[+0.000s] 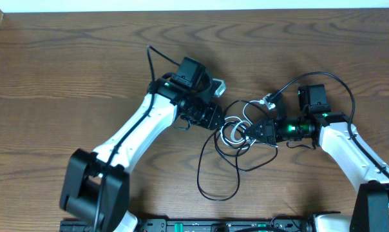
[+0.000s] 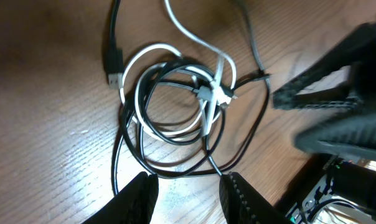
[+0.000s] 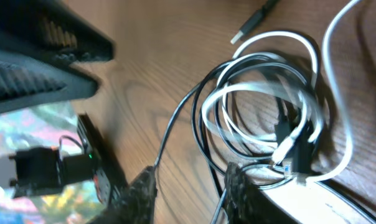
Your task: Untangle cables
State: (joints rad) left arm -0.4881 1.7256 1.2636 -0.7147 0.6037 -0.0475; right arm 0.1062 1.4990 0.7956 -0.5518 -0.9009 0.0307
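1. The wooden table (image 1: 66, 58) fills my overhead view.
2. The left arm (image 1: 133, 125) reaches in from 7 o'clock and the right arm (image 1: 349, 145) from 4 o'clock. They meet just right of the table's centre.
3. The cables (image 1: 236, 132) lie knotted on the table between the 2 arms. A white cable (image 2: 154, 53) is coiled through the black ones, and 1 long black loop (image 1: 214, 183) trails toward 7 o'clock.
4. The left gripper (image 2: 188, 199) sits at the knot's 9 o'clock, fingers part open, clamping nothing.
5. The right gripper (image 3: 191, 196) sits at the knot's 3 o'clock, also part open, with black cord running past its fingers but not pinched.
6. A USB plug (image 2: 113, 68) lies at the coil's 10 o'clock in the left wrist view.
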